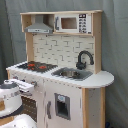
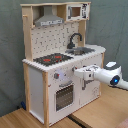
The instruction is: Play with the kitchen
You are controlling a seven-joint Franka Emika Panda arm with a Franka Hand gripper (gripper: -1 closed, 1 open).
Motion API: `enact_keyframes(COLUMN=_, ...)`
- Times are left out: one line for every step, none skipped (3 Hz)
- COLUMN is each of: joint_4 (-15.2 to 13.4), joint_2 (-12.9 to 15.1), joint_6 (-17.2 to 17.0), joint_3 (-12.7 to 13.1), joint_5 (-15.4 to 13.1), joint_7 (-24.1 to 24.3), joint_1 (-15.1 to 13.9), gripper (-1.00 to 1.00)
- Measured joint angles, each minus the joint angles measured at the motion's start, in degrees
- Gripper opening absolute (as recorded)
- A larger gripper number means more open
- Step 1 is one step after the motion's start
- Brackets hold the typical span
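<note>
The kitchen is a tall white and light-wood toy. It has a black-red hob, a black faucet over a sink, and a grey hood. My gripper is level with the front panel below the hob, just above the windowed oven door. I cannot tell whether it touches the panel. The white arm reaches in from the second exterior view's right.
The kitchen stands on a wooden table. A grey curtain hangs behind it. A toy microwave sits in the top shelf. The rounded counter end juts out beside the sink.
</note>
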Motion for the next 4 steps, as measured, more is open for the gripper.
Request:
enact_keyframes(joint_4=-2.1, joint_2=0.0, joint_6=5.4, joint_3=-0.3, joint_5=0.0, joint_7=-1.1, joint_1=-1.8, gripper=1.00)
enact_keyframes(joint_4=-2.0, joint_2=0.0, joint_6=10.2, joint_3=0.3, joint_5=0.0, joint_7=-1.3, joint_1=-5.7, gripper=1.00)
enact_keyframes(joint_4=-1.2, joint_2=0.0, joint_6=15.2, joint_3=0.5, joint_5=0.0, joint_7=-2.1, joint_1=-9.6, gripper=1.00)
enact_keyframes(joint_4=3.3, joint_2=0.0, joint_6=16.3, joint_3=2.0, joint_5=0.0, joint_7=-2.3, joint_1=-12.7, gripper=1.00)
